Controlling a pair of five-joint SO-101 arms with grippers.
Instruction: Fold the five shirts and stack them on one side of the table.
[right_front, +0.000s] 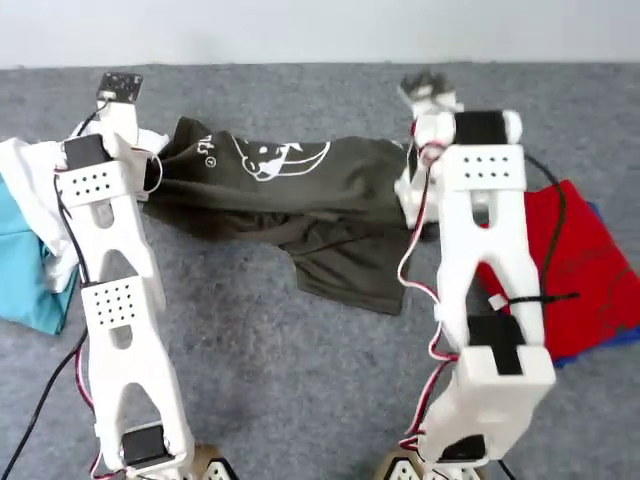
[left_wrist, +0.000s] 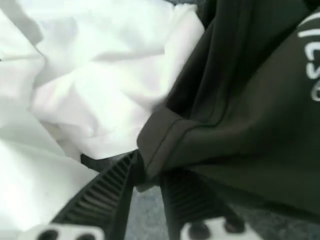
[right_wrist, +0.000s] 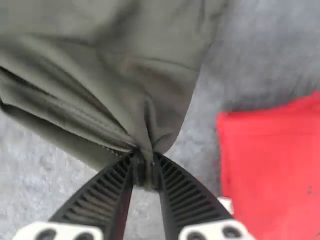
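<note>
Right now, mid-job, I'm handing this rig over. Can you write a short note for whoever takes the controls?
Left claw: shut on a hem of the dark green shirt, beside the white shirt.
Right claw: shut on a bunched fold at that shirt's other end.
Things: the dark green shirt stretches, rumpled and unfolded, across the table between the two claws. The white shirt and a teal shirt are heaped at the left arm's side. A red shirt lies flat at the right arm's side over a blue shirt.
Done: no stack of five yet.
Left: fold the dark green shirt, then the rest, and stack them.
</note>
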